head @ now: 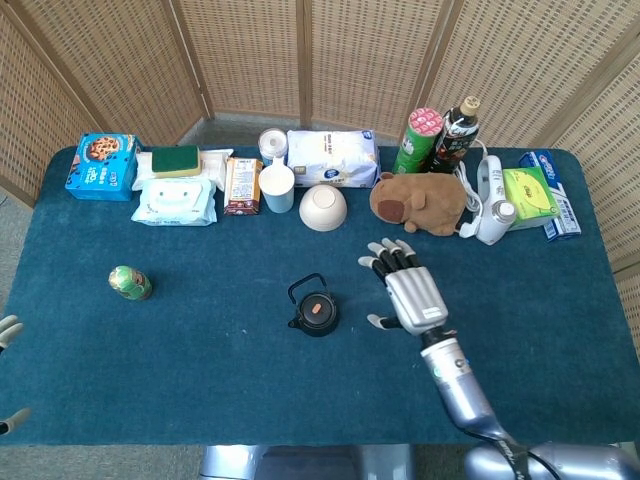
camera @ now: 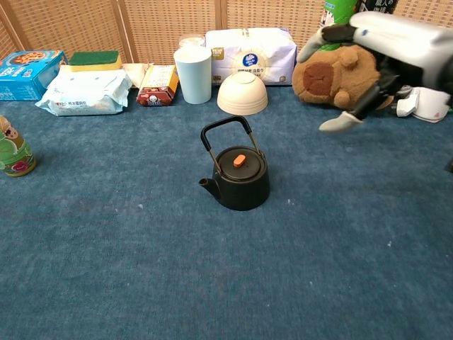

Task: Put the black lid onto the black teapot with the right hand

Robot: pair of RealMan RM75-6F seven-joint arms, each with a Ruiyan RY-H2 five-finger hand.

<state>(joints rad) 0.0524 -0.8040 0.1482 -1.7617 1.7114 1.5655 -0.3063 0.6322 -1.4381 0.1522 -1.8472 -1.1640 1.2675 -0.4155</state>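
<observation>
The black lid point(camera: 241, 162) with its orange knob sits on the black teapot point(head: 316, 314) mid-surface. The right hand point(head: 408, 290) hovers to the teapot's right, apart from it, fingers spread, holding nothing.

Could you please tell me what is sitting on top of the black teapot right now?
The black lid with its orange knob sits on the black teapot, handle upright. The teapot's inside is covered. The right hand is apart, holding nothing.
</observation>
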